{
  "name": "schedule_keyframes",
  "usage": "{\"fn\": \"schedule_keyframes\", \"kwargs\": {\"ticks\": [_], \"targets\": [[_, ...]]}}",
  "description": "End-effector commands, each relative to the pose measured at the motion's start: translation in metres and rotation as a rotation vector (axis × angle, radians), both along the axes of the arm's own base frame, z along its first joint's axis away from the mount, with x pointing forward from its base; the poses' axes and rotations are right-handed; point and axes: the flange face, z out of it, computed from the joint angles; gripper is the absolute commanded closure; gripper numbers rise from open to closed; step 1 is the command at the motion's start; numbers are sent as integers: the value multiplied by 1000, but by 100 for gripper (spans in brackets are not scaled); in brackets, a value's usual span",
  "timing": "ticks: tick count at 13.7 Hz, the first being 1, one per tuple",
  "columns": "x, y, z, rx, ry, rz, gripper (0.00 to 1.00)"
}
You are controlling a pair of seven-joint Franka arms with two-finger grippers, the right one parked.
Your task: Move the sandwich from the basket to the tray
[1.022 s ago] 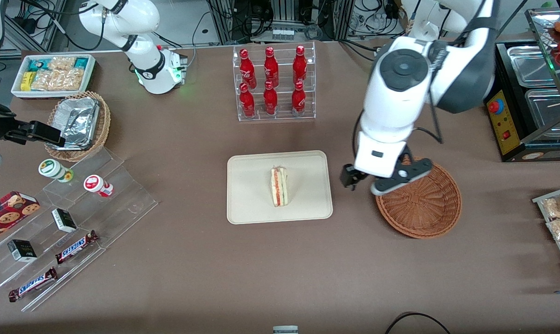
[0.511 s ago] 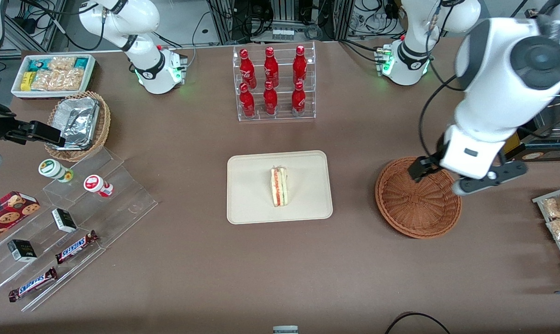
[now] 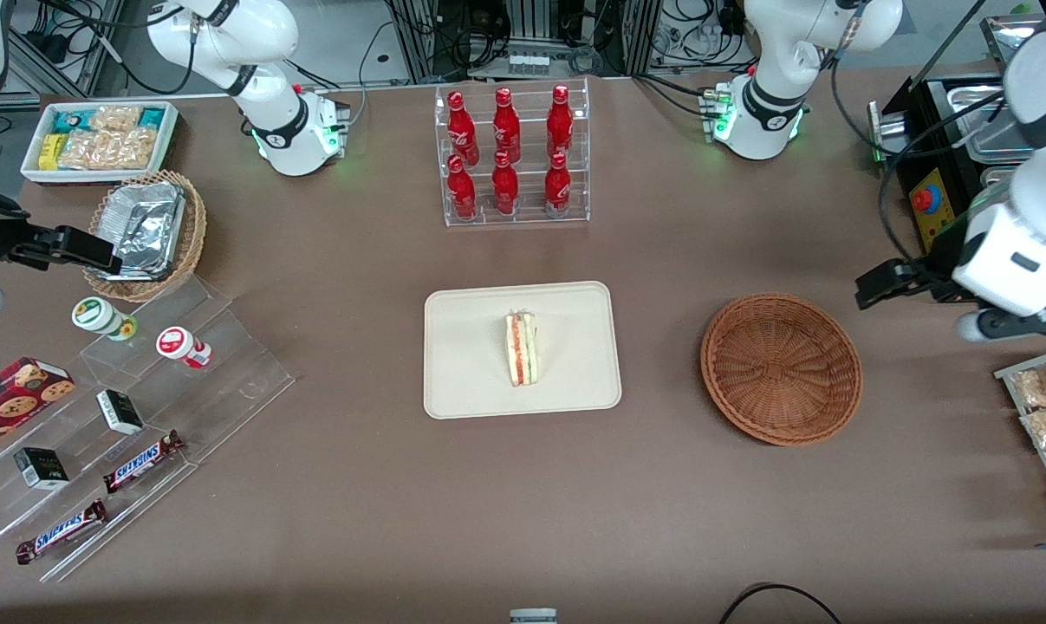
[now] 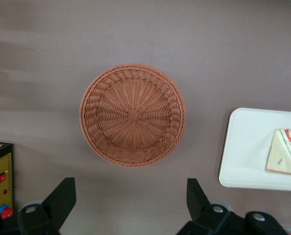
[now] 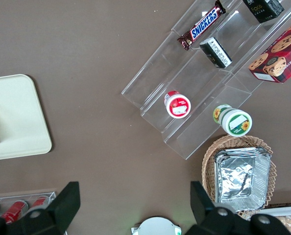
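Observation:
The sandwich lies on the cream tray at the table's middle, cut edge with red and green filling up; it also shows in the left wrist view on the tray. The reddish-brown basket stands beside the tray toward the working arm's end, with nothing in it. My left gripper hangs above the table, past the basket toward the working arm's end. It is open and holds nothing.
A clear rack of red bottles stands farther from the camera than the tray. A black machine with a red button and a rack of snack packets are near my gripper. A stepped acrylic shelf lies toward the parked arm's end.
My left gripper has swung from over the basket's tray-side rim, across the basket, out toward the working arm's end. The sandwich, tray and basket have not moved.

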Motion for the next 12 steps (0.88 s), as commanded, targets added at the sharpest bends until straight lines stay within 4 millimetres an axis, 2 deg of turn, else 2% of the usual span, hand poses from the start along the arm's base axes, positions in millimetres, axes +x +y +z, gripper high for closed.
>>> {"fn": "schedule_keyframes", "kwargs": {"ticks": [1, 3, 7, 9, 12], "targets": [[-28, -1, 18, -26, -6, -51, 0], [-44, 0, 21, 15, -8, -77, 0], [-63, 8, 29, 23, -17, -112, 0], [-57, 7, 31, 21, -28, -113, 0], [-34, 6, 39, 12, -54, -110, 0]]}}
